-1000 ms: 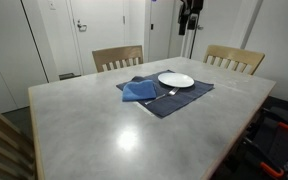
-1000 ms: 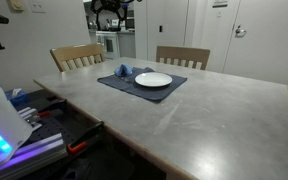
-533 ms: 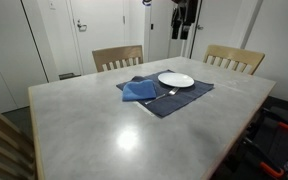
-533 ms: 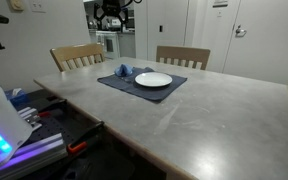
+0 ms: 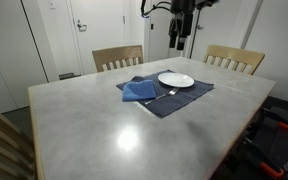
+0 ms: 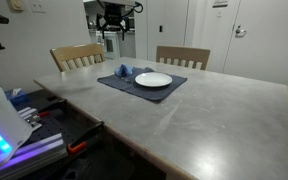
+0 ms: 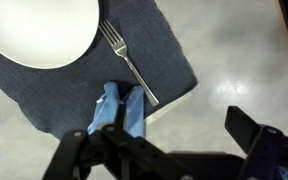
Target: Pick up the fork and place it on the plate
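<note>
The white plate point(image 5: 176, 79) sits on a dark blue placemat point(image 5: 189, 98), and shows in both exterior views point(image 6: 153, 80). The thin silvery fork point(image 5: 167, 94) lies on the mat between the plate and a crumpled blue napkin point(image 5: 140, 91). In the wrist view the fork point(image 7: 129, 62) lies diagonally beside the plate point(image 7: 39, 30), tines toward the top. My gripper point(image 5: 177, 38) hangs high above the mat, also seen in an exterior view point(image 6: 111, 30). Its jaws point(image 7: 174, 150) are open and empty.
The grey table point(image 5: 104, 120) is wide, with its edge near the mat point(image 7: 234, 60). Two wooden chairs point(image 5: 117, 57) point(image 5: 234, 58) stand at the far side. The napkin point(image 7: 119, 110) lies just left of the fork's handle end in the wrist view.
The arm has come down and forward; the gripper hangs lower in both exterior views. The fork, plate and napkin have not moved.
</note>
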`<state>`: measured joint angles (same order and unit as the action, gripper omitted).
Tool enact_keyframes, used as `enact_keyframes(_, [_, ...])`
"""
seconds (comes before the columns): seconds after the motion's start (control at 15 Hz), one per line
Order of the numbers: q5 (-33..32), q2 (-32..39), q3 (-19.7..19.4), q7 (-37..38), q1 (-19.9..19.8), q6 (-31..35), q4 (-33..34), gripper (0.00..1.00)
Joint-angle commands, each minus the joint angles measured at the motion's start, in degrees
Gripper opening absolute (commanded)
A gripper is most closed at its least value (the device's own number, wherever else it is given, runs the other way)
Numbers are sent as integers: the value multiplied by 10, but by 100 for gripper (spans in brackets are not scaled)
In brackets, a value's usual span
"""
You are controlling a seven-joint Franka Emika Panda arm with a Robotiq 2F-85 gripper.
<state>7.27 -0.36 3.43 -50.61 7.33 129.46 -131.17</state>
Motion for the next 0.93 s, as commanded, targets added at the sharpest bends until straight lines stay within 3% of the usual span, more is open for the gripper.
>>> enact_keyframes(0.0, [-2,-15,7,14,-7,3,-6,100])
enact_keyframes(0.27, [-37,-23,13,59,-1,-1,-12,100])
enact_keyframes(0.87, [-56,45,26,17,-2,81,-16,100])
